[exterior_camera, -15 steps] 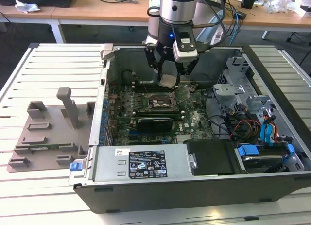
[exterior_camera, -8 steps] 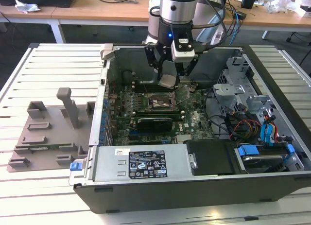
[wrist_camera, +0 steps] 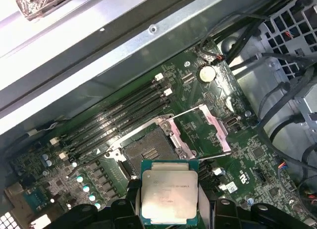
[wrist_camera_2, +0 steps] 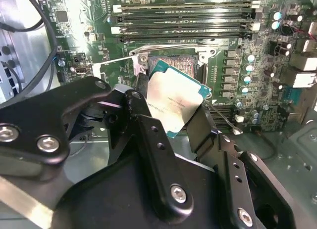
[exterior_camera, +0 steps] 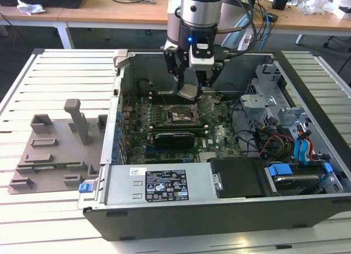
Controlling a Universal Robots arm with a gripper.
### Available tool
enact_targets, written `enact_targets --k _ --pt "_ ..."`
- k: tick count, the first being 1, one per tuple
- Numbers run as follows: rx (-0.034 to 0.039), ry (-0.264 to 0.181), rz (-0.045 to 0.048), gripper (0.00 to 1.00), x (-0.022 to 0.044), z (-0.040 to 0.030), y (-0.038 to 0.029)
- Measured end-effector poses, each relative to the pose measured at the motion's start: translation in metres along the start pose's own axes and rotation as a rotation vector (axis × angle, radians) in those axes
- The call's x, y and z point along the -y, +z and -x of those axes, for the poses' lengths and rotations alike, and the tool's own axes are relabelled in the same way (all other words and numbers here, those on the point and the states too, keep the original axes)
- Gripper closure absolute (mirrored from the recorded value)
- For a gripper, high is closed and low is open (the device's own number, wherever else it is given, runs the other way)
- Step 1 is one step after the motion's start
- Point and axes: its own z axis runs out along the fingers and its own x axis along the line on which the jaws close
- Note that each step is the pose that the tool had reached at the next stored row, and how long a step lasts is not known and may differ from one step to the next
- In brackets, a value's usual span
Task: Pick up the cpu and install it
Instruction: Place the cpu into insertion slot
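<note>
Exterior view: gripper (exterior_camera: 190,88) inside the open computer case (exterior_camera: 307,210), its 2 fingers (wrist_camera_2: 199,132) clamped on the cpu (wrist_camera: 170,197), just above the open socket (wrist_camera: 146,151). Step: placing. Seating probably needs chip level, square.

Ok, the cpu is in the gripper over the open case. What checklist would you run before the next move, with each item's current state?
1. Grip: the gripper is shut on opposite edges of the cpu: ok.
2. Opening: the socket is uncovered, with nothing lying in it: ok.
3. Cover: the load plate is swung up, off the socket: ok.
4. Alignment: cpu squared up over the socket: not yet.
5. Orientation: cpu corner mark matched to the socket: cannot tell.
</note>
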Motion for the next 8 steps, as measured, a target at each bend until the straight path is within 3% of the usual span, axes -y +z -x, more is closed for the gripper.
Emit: enact_targets --k 8 --pt "-0.0034 0.086 -0.003 0.45 0.0 0.0 0.0001"
